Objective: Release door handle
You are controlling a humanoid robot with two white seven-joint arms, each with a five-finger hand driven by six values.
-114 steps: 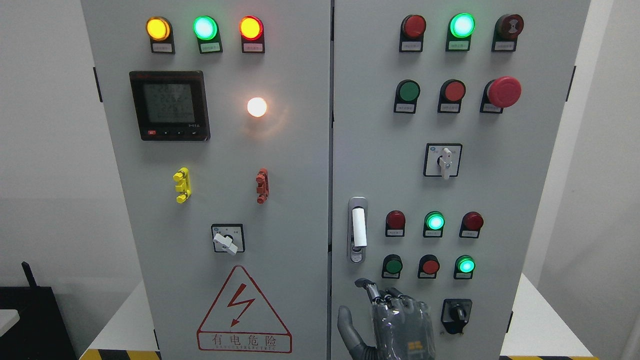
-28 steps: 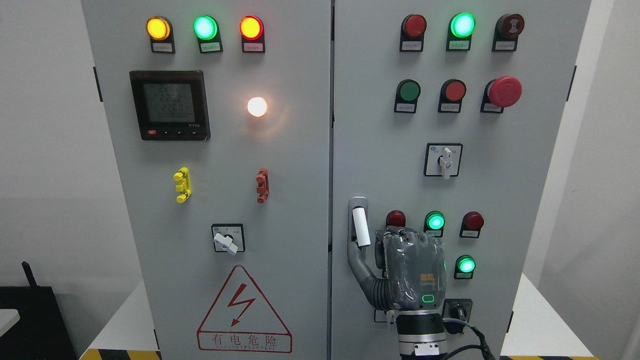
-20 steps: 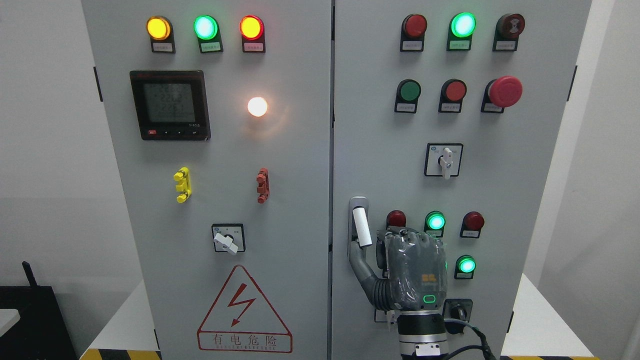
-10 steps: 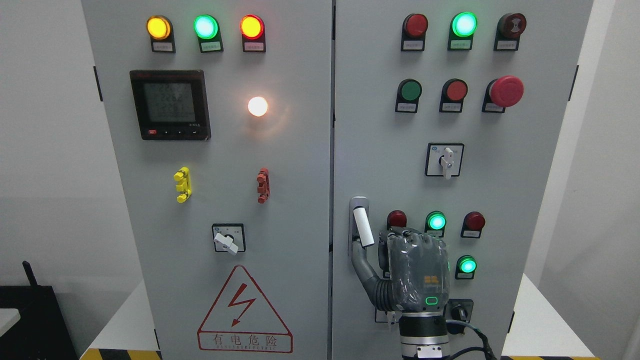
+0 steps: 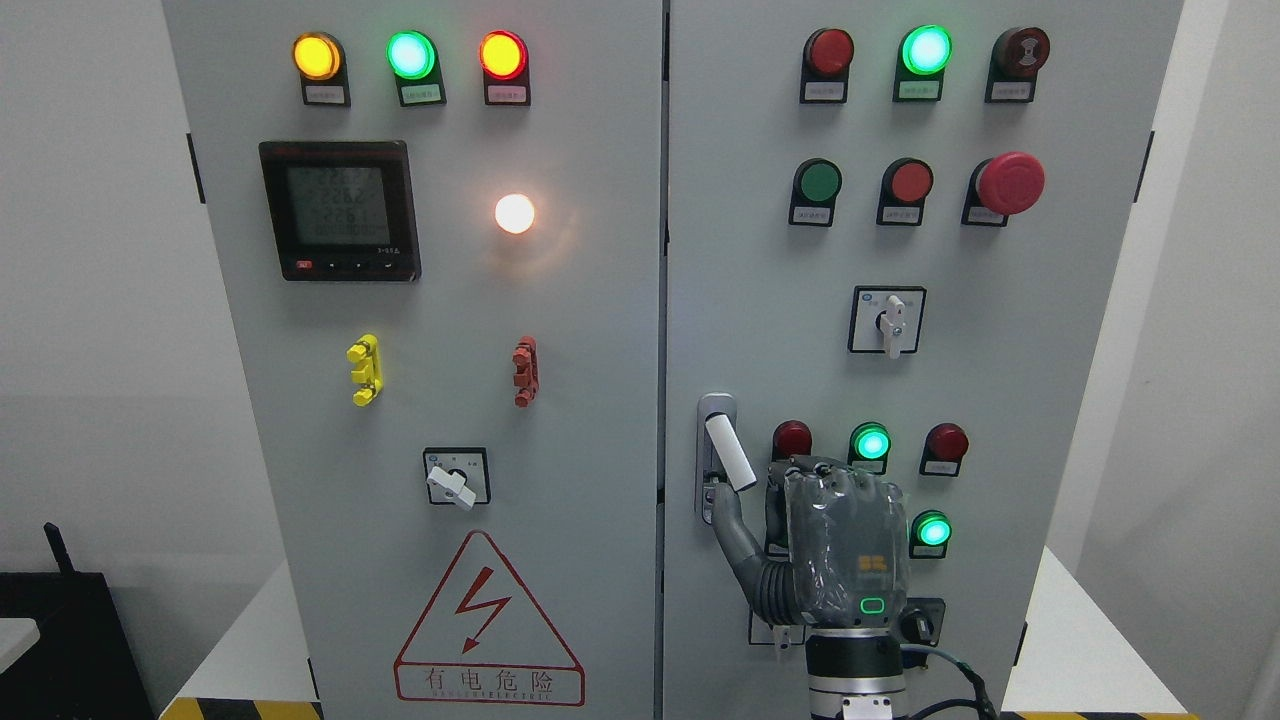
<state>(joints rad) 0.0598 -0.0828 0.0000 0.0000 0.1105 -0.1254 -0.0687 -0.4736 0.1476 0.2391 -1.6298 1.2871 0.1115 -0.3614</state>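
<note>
Pressing at the latch from below-right: right hand [image 5: 840, 545] has its thumb under the white handle [image 5: 729, 452] on the right door, other fingers [image 5: 820, 470] curled just right of it; handle's long axis tilts top-left to bottom-right, so moving clear means backing off down-right.

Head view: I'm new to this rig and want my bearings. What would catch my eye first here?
The lit lamps: amber, green and red in a row at the top of the left door, with a glowing white lamp below them. Next, the big red mushroom button at the right door's upper right. Low on that door, the right robot hand sits beside the white door handle.
</note>
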